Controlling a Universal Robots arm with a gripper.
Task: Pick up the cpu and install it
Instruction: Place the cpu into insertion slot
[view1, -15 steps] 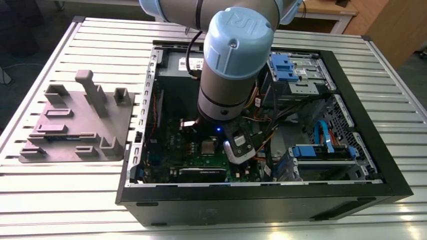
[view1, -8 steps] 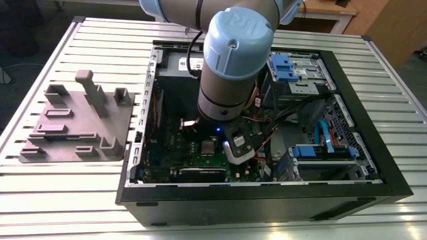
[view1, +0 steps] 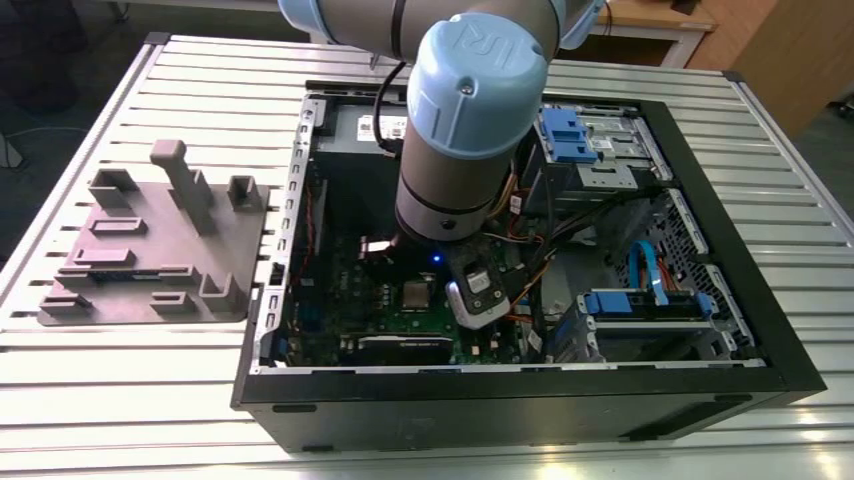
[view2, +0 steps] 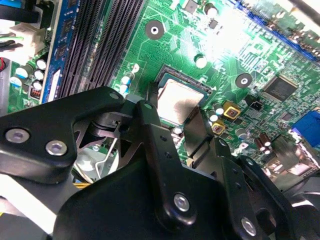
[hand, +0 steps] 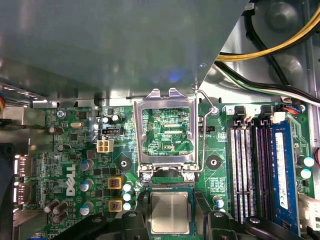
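Note:
The cpu (hand: 170, 212), a small square chip with a silver-grey top, lies in the dark socket frame on the green motherboard (hand: 75, 150). In both wrist views my gripper (hand: 170, 200) has its black fingers (hand: 136, 222) close against two opposite sides of the chip, shut on it. In the second wrist view the cpu (view2: 180, 99) shows between the fingers (view2: 150, 125) of the gripper (view2: 172, 117). The socket's metal load plate (hand: 167, 132) stands flipped open just beyond the chip. In the exterior view the cpu (view1: 418, 292) sits low in the open computer case (view1: 534, 400), under the arm (view1: 461, 130).
Black memory slots (hand: 247, 170) and a blue module (hand: 282, 170) run beside the socket. Yellow and black cables (hand: 280, 45) cross the case wall. A grey plastic holder tray (view1: 147, 250) with upright posts stands on the slatted table at the exterior view's left. Blue drive brackets (view1: 641, 300) fill the case's right side.

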